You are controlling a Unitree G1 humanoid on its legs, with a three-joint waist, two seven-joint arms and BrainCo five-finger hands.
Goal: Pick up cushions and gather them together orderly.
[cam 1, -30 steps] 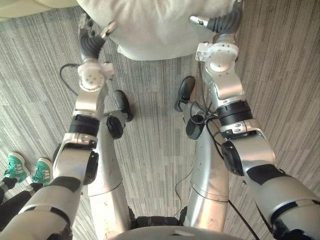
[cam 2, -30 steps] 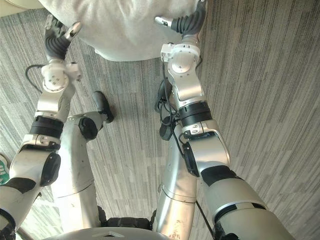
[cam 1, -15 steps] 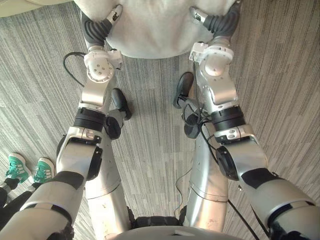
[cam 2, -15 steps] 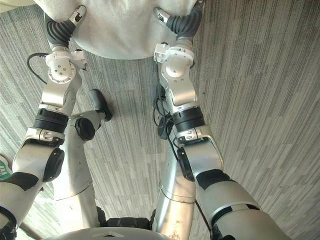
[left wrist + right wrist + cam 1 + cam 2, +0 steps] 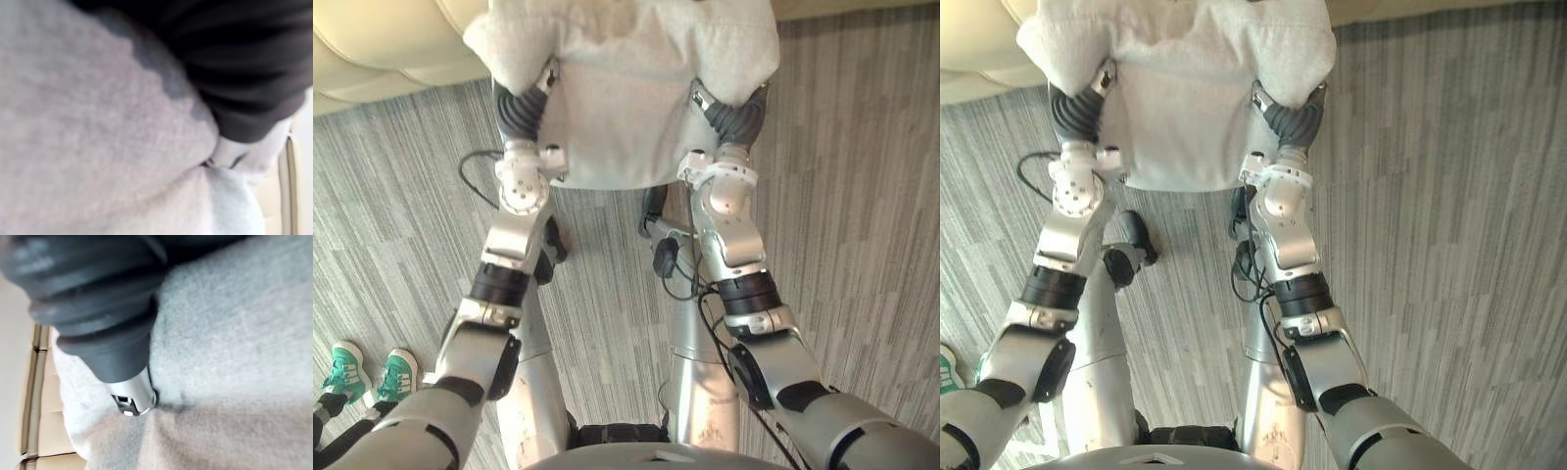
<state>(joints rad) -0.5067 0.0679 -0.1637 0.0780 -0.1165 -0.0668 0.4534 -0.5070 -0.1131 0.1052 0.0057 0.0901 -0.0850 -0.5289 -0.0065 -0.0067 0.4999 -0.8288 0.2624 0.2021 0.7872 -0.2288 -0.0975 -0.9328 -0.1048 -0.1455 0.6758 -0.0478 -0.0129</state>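
Note:
A big light-grey cushion (image 5: 622, 108) hangs off the carpet in front of me, held by its two sides. My left hand (image 5: 519, 110) grips its left side, with the thumb pressed into the near face and cloth bulging over the fingers. On the cushion's right side my right hand (image 5: 736, 117) pinches it the same way. The left wrist view has the hand's dark cover (image 5: 244, 73) sunk into grey cloth (image 5: 88, 122). In the right wrist view a silver digit (image 5: 133, 399) digs into the cushion (image 5: 234, 357).
A cream sofa (image 5: 382, 49) stands at the far left, just behind the cushion. Grey striped carpet (image 5: 862, 196) spreads all round. A person's green shoes (image 5: 367, 372) stand at the lower left, close to my left arm.
Both hands have raised the cushion higher and drawn it closer to me. The camera has tipped up, bringing the sofa into view.

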